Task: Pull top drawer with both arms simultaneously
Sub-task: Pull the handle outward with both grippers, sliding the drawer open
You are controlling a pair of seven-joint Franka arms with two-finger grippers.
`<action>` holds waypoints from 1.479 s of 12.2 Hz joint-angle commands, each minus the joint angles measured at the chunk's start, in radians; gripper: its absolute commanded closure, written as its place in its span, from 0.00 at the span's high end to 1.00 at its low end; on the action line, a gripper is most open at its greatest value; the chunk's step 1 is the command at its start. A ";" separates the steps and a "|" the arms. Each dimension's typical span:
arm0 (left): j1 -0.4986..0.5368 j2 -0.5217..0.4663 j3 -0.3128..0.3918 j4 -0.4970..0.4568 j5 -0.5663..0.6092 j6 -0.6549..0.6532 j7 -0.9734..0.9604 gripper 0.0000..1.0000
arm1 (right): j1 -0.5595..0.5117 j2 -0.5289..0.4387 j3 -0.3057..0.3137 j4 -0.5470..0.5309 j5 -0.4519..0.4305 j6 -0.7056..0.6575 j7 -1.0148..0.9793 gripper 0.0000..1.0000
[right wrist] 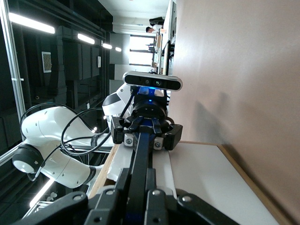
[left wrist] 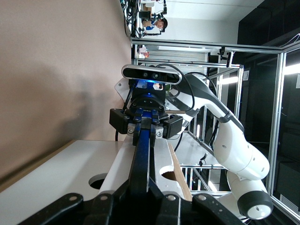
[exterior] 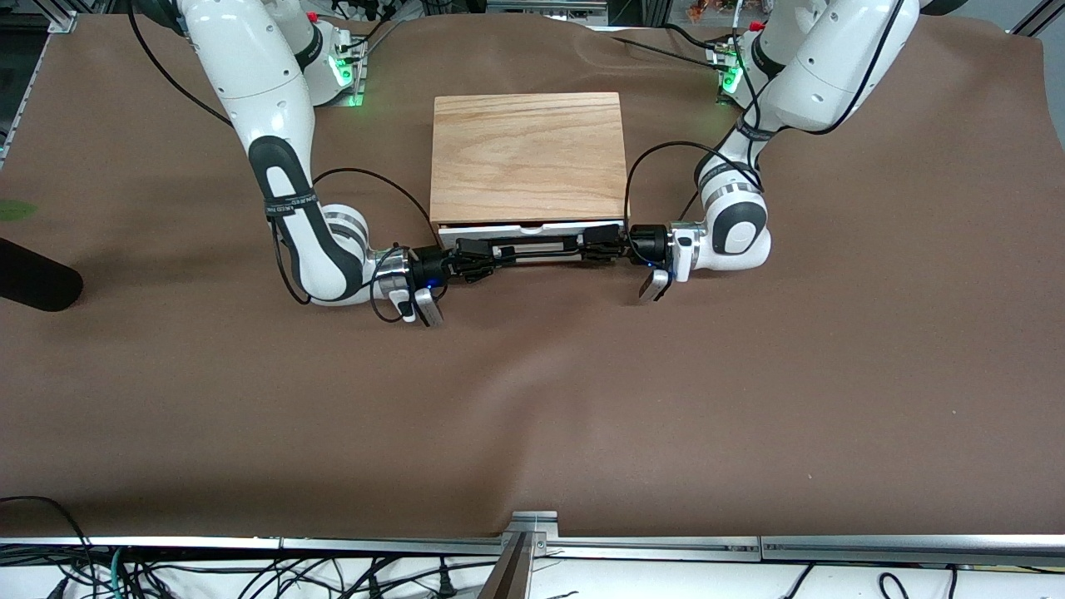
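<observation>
The top drawer (exterior: 532,233) shows as a narrow white front panel under the near edge of the oak cabinet top (exterior: 528,158). Its long black bar handle (exterior: 541,248) runs across the front. My left gripper (exterior: 601,241) is shut on the handle's end toward the left arm. My right gripper (exterior: 474,254) is shut on the end toward the right arm. In the left wrist view my left gripper (left wrist: 143,187) clamps the handle (left wrist: 145,150), with the right gripper facing it along the bar. In the right wrist view my right gripper (right wrist: 140,180) clamps the same handle (right wrist: 143,150).
The cabinet stands on a brown cloth (exterior: 532,399) that covers the whole table. A black object (exterior: 33,283) juts in at the right arm's end. A metal rail (exterior: 532,532) runs along the table's near edge.
</observation>
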 commanded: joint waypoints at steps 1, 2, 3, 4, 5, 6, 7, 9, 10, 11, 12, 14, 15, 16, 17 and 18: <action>-0.012 0.019 0.013 -0.013 0.031 -0.007 -0.028 0.00 | -0.054 0.048 -0.005 0.156 0.081 0.069 0.080 0.12; -0.012 0.022 0.015 -0.003 0.033 -0.007 -0.042 0.00 | -0.057 0.048 -0.005 0.167 0.079 0.069 0.094 0.12; -0.012 0.027 0.021 0.013 0.033 -0.007 -0.060 0.00 | -0.060 0.050 -0.005 0.176 0.081 0.069 0.106 0.12; -0.012 0.033 0.025 0.027 0.033 -0.007 -0.069 0.00 | -0.062 0.056 -0.005 0.187 0.081 0.075 0.112 0.12; -0.012 0.039 0.032 0.039 0.033 -0.005 -0.083 0.00 | -0.062 0.063 -0.005 0.196 0.081 0.077 0.114 0.12; -0.012 0.044 0.032 0.049 0.033 -0.004 -0.095 0.00 | -0.066 0.070 -0.005 0.207 0.081 0.077 0.114 0.12; -0.012 0.051 0.033 0.061 0.033 -0.002 -0.099 0.00 | -0.068 0.077 -0.005 0.213 0.081 0.077 0.114 0.12; -0.013 0.073 0.042 0.090 0.033 -0.002 -0.105 0.00 | -0.078 0.086 -0.005 0.231 0.078 0.077 0.130 0.12; -0.013 0.074 0.050 0.105 0.033 -0.002 -0.131 0.00 | -0.083 0.094 -0.005 0.243 0.078 0.077 0.140 0.12; -0.015 0.076 0.056 0.119 0.034 -0.002 -0.148 0.00 | -0.091 0.102 -0.005 0.257 0.076 0.077 0.143 0.12; -0.015 0.080 0.059 0.129 0.034 -0.002 -0.157 0.00 | -0.094 0.112 -0.005 0.268 0.076 0.077 0.143 0.12; -0.015 0.091 0.065 0.151 0.034 -0.001 -0.174 0.00 | -0.098 0.116 -0.007 0.280 0.075 0.078 0.163 0.12; -0.016 0.100 0.074 0.168 0.034 -0.001 -0.192 0.00 | -0.098 0.120 -0.013 0.283 0.076 0.082 0.164 0.12; -0.018 0.105 0.078 0.184 0.034 -0.001 -0.204 0.00 | -0.100 0.131 -0.016 0.302 0.075 0.083 0.164 0.12; -0.019 0.117 0.085 0.202 0.034 -0.001 -0.218 0.00 | -0.107 0.143 -0.016 0.319 0.075 0.085 0.166 0.12; -0.024 0.120 0.094 0.220 0.034 -0.001 -0.233 0.00 | -0.109 0.152 -0.016 0.335 0.073 0.085 0.183 0.12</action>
